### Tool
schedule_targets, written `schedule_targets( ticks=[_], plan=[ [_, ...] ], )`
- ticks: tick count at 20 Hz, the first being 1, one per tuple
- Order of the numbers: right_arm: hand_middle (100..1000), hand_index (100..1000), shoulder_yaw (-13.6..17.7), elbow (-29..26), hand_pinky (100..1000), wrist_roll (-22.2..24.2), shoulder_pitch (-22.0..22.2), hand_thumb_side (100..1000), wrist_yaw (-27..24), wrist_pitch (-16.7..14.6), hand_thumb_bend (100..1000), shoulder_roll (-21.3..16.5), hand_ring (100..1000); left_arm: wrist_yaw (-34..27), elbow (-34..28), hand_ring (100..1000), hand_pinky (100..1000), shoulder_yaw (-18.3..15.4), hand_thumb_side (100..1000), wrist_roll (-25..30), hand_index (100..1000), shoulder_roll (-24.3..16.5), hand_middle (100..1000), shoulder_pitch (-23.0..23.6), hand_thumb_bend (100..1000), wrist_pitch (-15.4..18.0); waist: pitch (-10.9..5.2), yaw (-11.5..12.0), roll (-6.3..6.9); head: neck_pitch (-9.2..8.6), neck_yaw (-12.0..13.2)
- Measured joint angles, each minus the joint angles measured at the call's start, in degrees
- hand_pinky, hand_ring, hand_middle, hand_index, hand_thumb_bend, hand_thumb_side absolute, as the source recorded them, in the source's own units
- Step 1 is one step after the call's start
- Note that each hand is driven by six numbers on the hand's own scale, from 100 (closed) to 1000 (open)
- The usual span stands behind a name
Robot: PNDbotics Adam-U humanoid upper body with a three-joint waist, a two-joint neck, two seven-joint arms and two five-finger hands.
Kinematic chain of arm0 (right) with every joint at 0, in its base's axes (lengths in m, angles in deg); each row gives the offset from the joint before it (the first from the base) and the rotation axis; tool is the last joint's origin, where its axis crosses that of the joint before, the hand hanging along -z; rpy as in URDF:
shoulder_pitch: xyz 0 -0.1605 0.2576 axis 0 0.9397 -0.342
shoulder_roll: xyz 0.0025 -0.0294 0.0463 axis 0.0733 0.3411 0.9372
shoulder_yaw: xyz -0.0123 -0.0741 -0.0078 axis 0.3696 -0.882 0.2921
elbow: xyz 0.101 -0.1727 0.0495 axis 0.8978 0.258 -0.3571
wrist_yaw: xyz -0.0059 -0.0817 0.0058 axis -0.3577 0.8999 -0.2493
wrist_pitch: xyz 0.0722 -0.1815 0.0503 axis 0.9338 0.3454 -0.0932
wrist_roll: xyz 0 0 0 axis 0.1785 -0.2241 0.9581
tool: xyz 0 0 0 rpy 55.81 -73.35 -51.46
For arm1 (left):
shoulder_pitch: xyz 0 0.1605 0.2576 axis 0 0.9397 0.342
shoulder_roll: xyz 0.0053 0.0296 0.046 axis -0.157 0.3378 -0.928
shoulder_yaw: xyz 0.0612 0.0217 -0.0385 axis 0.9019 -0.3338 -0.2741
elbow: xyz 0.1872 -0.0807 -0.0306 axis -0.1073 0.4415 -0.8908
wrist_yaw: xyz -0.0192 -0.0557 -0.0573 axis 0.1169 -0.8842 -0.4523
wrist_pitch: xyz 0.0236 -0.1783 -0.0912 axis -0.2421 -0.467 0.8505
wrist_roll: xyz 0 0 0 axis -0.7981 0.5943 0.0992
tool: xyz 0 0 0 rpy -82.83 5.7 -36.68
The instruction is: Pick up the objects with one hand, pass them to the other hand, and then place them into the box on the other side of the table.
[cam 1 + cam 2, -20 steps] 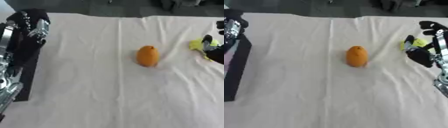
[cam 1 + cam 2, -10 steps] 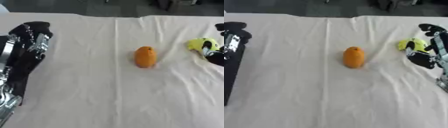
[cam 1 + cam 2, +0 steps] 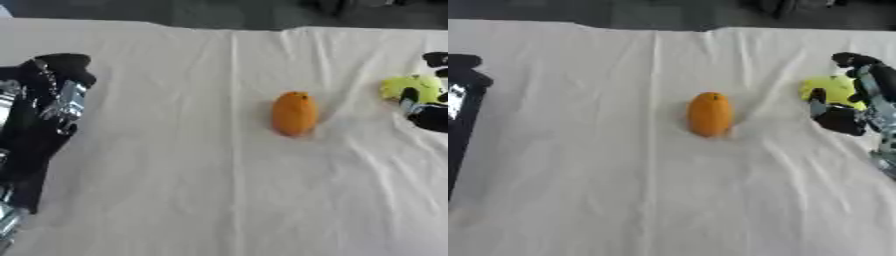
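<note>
A white cloth [image 3: 623, 190] covers the counter, and its near part has only soft folds in it. By the left edge of the counter the robot's left hand [image 3: 52, 107] shows, black with silver parts; its fingers [image 3: 70, 67] look bent over at the tips and hold nothing. In the middle of the counter lies an orange fruit [image 3: 710, 114], round like a small ball, with nothing touching it. It is well apart from both hands. By the right edge of the counter is the right hand [image 3: 859, 107]. Its fingers [image 3: 833, 117] are open over a small yellow-green thing [image 3: 830, 89], which sits a little farther back than the orange fruit. I cannot tell what the yellow-green thing is. At the far edge of the counter the cloth ends, and behind it all is dark.
</note>
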Motion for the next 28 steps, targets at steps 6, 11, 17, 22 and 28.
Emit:
schedule_targets(
  ticks=[6, 11, 17, 22, 28],
  plan=[
    [853, 908, 1.3, 0.0, 661, -0.7, 0.5, 100, 3.6, 2.0, 272, -0.5, 887, 0.0, 0.0, 700, 786, 0.1, 600, -0.3, 739, 0.0, 561, 0.4, 100, 0.2, 0.58, 0.3, -0.14, -1.11, -0.9],
    [849, 908, 2.7, 0.0, 631, -2.0, 1.3, 100, 4.4, 2.9, 302, -0.7, 863, -0.1, 0.0, 698, 785, 0.1, 600, -0.7, 736, 0.0, 557, 0.9, 100, 0.4, 1.18, 0.4, -0.14, -1.49, -1.5],
    [858, 908, 3.9, 0.0, 616, -3.8, 2.6, 100, 3.4, 2.2, 158, -0.8, 874, -0.1, 0.0, 697, 785, 0.1, 597, -1.1, 735, 0.0, 556, 1.0, 100, 0.8, 1.80, 0.9, 0.04, -2.07, -1.9],
    [864, 912, 4.5, 0.0, 617, -5.6, 3.5, 100, 0.2, 0.3, 108, -0.8, 885, -0.1, 0.0, 697, 784, 0.1, 588, -1.4, 742, 0.0, 561, 1.2, 100, 1.5, 1.91, 1.6, 0.24, -2.36, -2.0],
    [868, 916, 4.9, 1.3, 641, -7.8, 4.6, 100, -2.0, -1.8, 185, -0.8, 893, 0.1, 0.0, 714, 781, 0.0, 579, -0.9, 749, 0.0, 582, 1.6, 100, 4.2, 1.90, 3.3, 0.36, -2.36, -2.8]
  ],
)
